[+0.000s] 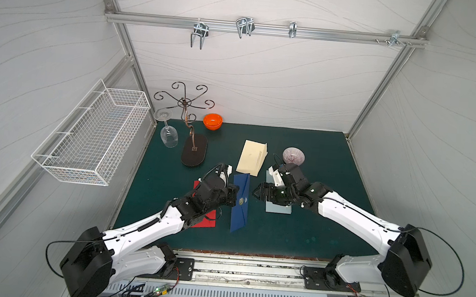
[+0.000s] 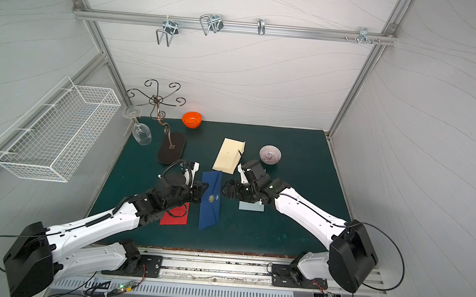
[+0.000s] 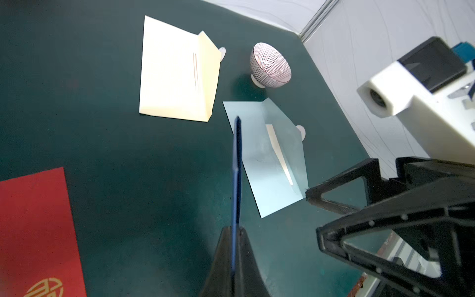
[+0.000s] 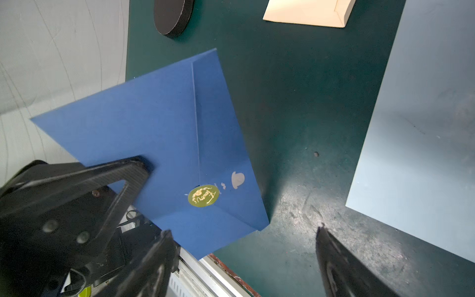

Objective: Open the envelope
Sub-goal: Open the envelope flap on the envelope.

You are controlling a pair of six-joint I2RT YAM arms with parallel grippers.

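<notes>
The blue envelope [image 1: 240, 205] [image 2: 211, 199] is lifted off the green mat and tilted up on its long edge at the middle of the table. A gold round seal [image 4: 203, 196] holds its flap down. My left gripper [image 1: 235, 196] [image 3: 234, 231] is shut on the envelope's left edge, which shows edge-on [image 3: 236, 167] in the left wrist view. My right gripper [image 1: 256, 193] [image 4: 241, 231] hovers just right of the envelope, facing the sealed side [image 4: 167, 133]. It is open, and it touches nothing.
A cream envelope [image 1: 252, 157] with its flap up lies behind. A pale blue envelope [image 1: 277, 208] lies under the right arm and a red one [image 1: 204, 219] under the left. Striped bowl [image 1: 294, 155], orange bowl [image 1: 212, 121], glass rack [image 1: 193, 154] and wine glass [image 1: 168, 137] stand at the back.
</notes>
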